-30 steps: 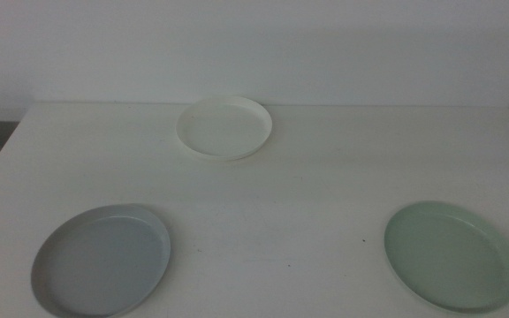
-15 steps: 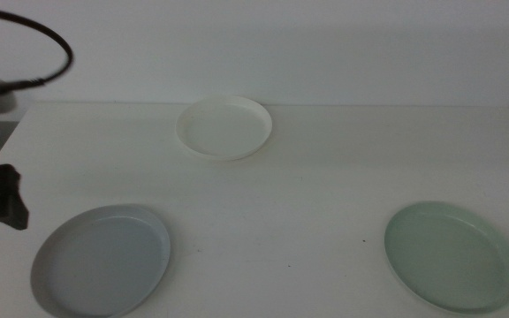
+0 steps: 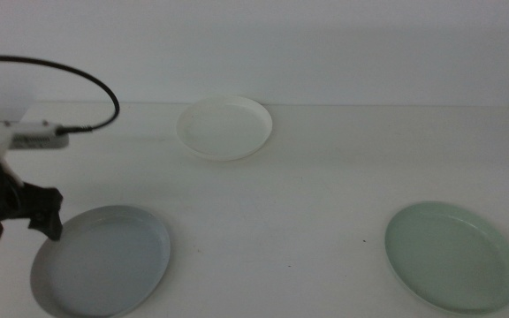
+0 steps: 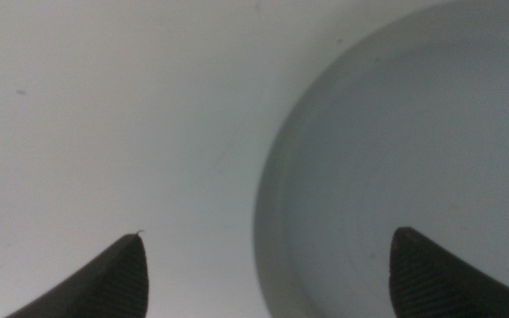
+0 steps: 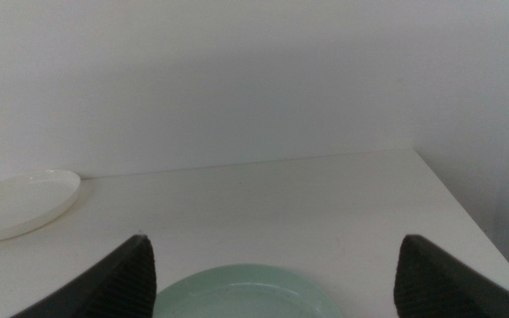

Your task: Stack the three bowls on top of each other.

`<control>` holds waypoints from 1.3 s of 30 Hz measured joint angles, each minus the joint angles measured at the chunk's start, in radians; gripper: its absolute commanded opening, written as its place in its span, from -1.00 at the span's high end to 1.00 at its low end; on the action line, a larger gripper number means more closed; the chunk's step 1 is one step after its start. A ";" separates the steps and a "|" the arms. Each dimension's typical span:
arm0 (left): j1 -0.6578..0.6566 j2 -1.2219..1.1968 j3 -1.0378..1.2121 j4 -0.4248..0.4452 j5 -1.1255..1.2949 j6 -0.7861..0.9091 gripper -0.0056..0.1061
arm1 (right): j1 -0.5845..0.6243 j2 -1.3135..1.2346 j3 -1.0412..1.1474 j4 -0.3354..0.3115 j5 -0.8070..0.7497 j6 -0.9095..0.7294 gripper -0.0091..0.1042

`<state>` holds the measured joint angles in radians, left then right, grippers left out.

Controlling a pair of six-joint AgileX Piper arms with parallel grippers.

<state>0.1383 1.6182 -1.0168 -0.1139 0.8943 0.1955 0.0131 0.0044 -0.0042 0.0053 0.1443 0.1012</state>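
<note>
The pale grey bowl sits at the table's front left. The white bowl sits at the back middle, and the pale mint green bowl at the front right. My left gripper hangs at the grey bowl's left rim. In the left wrist view, the left gripper is open and empty, with one jaw over the table and the other over the grey bowl. My right gripper is open and empty in front of the green bowl, out of the middle view. The white bowl shows far off.
The white table ends at a pale wall behind. A black cable loops up from the left arm. The table's right edge runs close to the green bowl.
The left arm has come into the middle view from the left and moved right and down to the grey bowl's left rim. The bowls have not moved.
</note>
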 measured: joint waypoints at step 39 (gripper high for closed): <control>0.002 0.132 0.051 -0.038 -0.073 0.058 0.93 | 0.000 0.000 0.000 0.000 0.000 0.000 -0.80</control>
<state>0.1407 1.7505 -0.9654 -0.1522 0.8216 0.2539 0.0131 0.0044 -0.0042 0.0053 0.1443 0.1012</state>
